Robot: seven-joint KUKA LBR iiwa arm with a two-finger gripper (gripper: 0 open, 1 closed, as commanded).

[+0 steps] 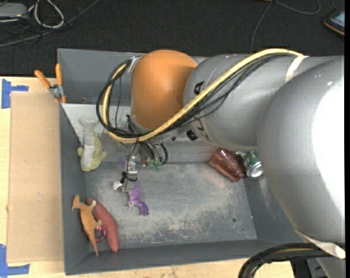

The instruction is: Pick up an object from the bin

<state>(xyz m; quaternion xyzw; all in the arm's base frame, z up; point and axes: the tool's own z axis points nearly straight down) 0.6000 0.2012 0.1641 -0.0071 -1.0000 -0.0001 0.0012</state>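
Tool point(127, 177): hangs low beneath the orange wrist cover point(160, 88), left of the bin's middle. You cannot tell whether it is spread or pressed together, and nothing is seen in its grip.
Nearest thing: small purple toy figure point(137, 200), lying on the floor just beside the tool, on the near side. You cannot tell whether they touch.
Bin point(192, 208): grey metal, with bare floor all round the figure.
Other stock: pale yellow-green figure point(92, 150) against the left wall; orange and red toy animals point(98, 225) in the near-left corner; brown bottle point(226, 164) and green can point(254, 165) together at the right, well apart from the tool.
Step in hand (judged): settling over the purple figure for a grasp.
Method advised: centre your tool on the figure's body, not on its thin limbs. Close across the narrow width, descend until you just meet the floor, then lift straight up.
Risk (judged): the figure is small and light, so an off-centre close may skid or flip it away.
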